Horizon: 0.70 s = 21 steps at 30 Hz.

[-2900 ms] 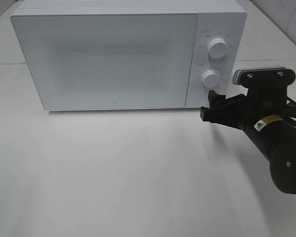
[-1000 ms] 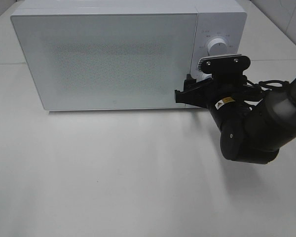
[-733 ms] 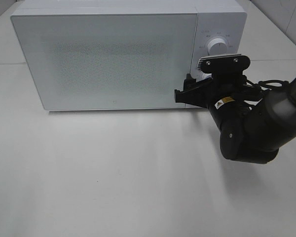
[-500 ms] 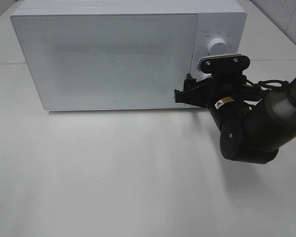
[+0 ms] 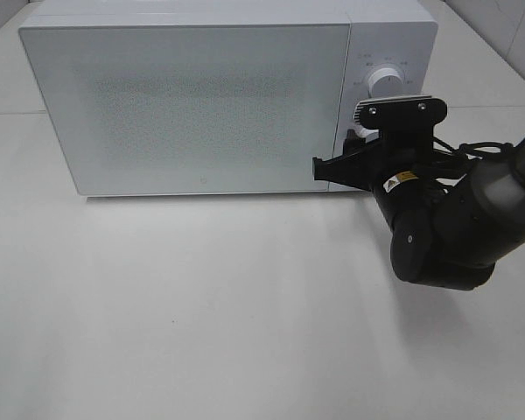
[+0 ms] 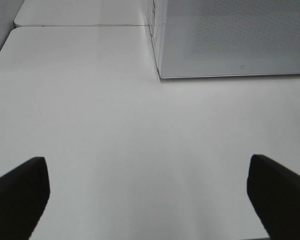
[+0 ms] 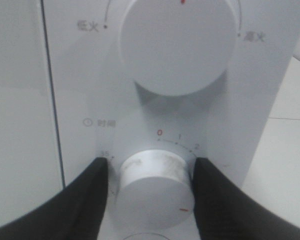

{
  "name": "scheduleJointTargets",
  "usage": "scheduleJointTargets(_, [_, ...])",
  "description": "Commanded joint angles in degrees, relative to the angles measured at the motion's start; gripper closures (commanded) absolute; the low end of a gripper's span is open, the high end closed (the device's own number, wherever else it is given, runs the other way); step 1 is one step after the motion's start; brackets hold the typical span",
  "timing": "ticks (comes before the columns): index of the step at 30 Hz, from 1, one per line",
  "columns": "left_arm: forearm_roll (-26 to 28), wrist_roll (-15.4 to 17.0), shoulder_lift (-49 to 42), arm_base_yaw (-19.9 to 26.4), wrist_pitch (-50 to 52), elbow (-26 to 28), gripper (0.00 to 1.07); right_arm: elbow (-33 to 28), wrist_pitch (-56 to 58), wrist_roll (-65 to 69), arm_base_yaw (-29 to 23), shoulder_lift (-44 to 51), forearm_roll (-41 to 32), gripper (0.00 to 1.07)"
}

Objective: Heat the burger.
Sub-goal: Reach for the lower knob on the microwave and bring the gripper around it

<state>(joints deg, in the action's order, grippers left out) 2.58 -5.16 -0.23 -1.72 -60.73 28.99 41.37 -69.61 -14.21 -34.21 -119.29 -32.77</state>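
A white table carries a white microwave, its door closed

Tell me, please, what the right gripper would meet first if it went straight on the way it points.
Most likely the microwave timer knob, which sits between the right gripper's fingers; the fingers themselves would reach the control panel around it. Depth is hard to judge.

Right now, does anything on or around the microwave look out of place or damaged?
Nothing stands out. The microwave sits flat on the table with its door shut. The jaws of the right gripper straddle the lower timer knob. The burger is not in view.
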Motion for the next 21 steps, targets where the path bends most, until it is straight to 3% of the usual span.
scheduleJointTargets(1, [0.2, 0.1, -1.1, -0.1, 0.8, -0.1, 0.04, 0.9, -9.1, -0.7, 0.2, 0.1, 2.3, 0.7])
scheduleJointTargets(3, [0.2, 0.1, -1.1, -0.1, 0.8, -0.1, 0.04, 0.9, -8.7, -0.7, 0.2, 0.1, 2.3, 0.82])
scheduleJointTargets(6, [0.2, 0.1, -1.1, -0.1, 0.8, -0.1, 0.04, 0.9, -8.7, -0.6, 0.2, 0.1, 2.3, 0.89])
scheduleJointTargets(14, [0.2, 0.1, -1.1, -0.1, 0.8, -0.1, 0.04, 0.9, -8.8, 1.8, 0.2, 0.1, 2.5, 0.92])
scheduleJointTargets(21, [0.2, 0.1, -1.1, -0.1, 0.8, -0.1, 0.04, 0.9, -8.8, 25.1, 0.2, 0.1, 3.7, 0.91])
